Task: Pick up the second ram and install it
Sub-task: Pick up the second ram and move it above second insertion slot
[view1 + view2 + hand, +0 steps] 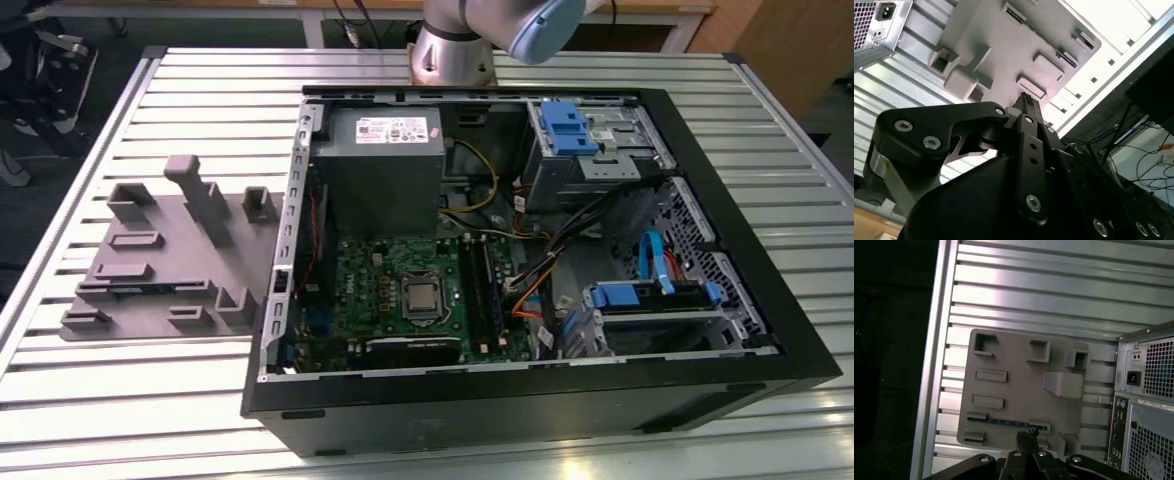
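Note:
The second ram [1004, 421] is a thin blue-green strip standing on edge between raised blocks of the grey tray [1019, 385]. In the exterior view the second ram [134, 287] shows as a short blue line low on the tray [174, 270], at that view's left of the computer. My gripper [1026, 434] hangs well above the tray with its tips in line with the strip's end near the case. In the second wrist view the gripper [1025, 98] has its fingers pressed together, with nothing between them.
The open computer case [534, 260] lies on the slatted metal table, with the motherboard's long black slots [483, 290] near its middle and the power supply [380, 160] behind. The case's back panel [1149, 405] stands close beside the tray. The table's edge [939, 365] runs along the tray's other side.

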Robot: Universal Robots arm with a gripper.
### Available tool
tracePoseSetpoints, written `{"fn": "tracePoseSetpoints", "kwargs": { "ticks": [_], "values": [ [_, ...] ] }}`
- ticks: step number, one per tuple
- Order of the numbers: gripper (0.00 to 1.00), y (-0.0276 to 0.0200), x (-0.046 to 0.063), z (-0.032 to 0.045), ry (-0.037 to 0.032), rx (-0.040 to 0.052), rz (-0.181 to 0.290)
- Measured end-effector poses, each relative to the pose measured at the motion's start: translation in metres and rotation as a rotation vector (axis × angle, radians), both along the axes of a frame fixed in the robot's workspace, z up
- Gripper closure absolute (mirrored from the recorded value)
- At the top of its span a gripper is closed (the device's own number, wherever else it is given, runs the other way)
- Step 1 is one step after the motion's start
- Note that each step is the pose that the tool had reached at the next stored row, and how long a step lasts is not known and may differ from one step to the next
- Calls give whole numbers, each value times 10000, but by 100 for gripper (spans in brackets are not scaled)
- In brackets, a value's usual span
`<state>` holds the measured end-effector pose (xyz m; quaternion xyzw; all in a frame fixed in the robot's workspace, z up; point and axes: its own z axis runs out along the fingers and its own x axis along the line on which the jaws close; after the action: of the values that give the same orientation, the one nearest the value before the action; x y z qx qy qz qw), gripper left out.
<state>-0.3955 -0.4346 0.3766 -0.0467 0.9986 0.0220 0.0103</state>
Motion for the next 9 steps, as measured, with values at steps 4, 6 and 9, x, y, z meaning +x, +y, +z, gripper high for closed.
{"fn": "tracePoseSetpoints", "kwargs": {
  "ticks": [4, 6, 9],
  "values": [
    [89, 0, -2, -1, -1, 0, 522],
    [89, 0, -2, -2, -2, -3, 785],
    [89, 0, -2, -2, -1, -8, 1142]
  ]
}}
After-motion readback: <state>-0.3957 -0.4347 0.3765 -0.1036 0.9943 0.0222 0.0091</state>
